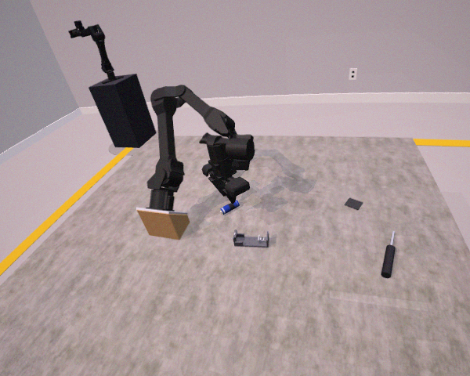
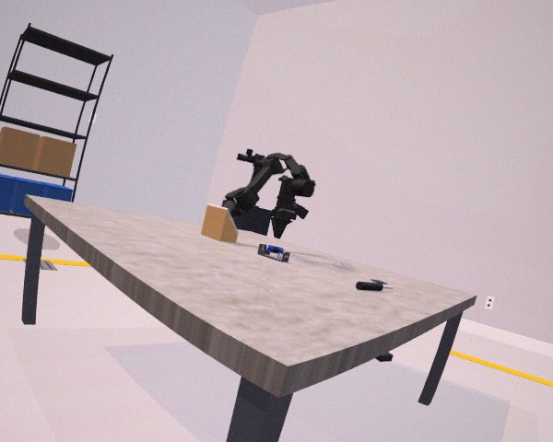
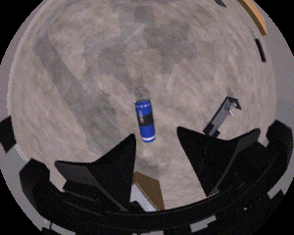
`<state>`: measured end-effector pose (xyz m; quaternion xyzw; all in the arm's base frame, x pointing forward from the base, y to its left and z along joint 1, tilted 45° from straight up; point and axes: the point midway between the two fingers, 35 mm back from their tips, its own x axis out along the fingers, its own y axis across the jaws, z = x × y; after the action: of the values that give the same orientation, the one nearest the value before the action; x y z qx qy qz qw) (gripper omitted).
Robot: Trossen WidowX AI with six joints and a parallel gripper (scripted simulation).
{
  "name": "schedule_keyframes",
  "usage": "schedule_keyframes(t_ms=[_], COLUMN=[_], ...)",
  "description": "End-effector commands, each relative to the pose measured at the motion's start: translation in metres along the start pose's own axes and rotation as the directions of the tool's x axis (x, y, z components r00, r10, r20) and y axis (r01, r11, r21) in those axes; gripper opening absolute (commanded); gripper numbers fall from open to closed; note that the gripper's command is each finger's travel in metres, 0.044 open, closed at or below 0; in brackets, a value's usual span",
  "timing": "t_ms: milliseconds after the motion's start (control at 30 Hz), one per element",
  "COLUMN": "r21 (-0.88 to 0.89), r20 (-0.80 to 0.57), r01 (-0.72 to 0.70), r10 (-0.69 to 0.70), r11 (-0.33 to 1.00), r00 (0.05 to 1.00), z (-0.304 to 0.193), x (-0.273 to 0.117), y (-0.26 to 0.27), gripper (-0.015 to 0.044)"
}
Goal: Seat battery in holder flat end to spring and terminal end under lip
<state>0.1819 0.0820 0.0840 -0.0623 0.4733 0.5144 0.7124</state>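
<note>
The claw point(image 1: 231, 199) hangs just above the battery point(image 1: 229, 207), pointing down, its fingers half spread and holding nothing. In the wrist view the blue battery lies on the tabletop point(image 1: 267, 303) between the two fingertips, so the claw seems placed to close across its sides. The battery rests flat, apart from the holder point(image 1: 251, 239), which stands near it and is without battery. I judge that the grasp is not yet made. A screwdriver point(image 1: 388, 258) lies well apart.
</note>
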Motion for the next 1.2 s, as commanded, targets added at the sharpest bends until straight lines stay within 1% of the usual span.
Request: schedule_keyframes(t_ms=[0, 167, 1167], r21=[0.001, 0.001, 0.001], r20=[0.009, 0.009, 0.011], r01=[-0.051, -0.051, -0.052], r10=[0.051, 0.051, 0.052], r11=[0.999, 0.999, 0.999], r00=[0.999, 0.999, 0.999], z=[-0.001, 0.0, 0.0], x=[0.0, 0.003, 0.049], y=[0.008, 0.007, 0.011], gripper=[0.024, 0.024, 0.024])
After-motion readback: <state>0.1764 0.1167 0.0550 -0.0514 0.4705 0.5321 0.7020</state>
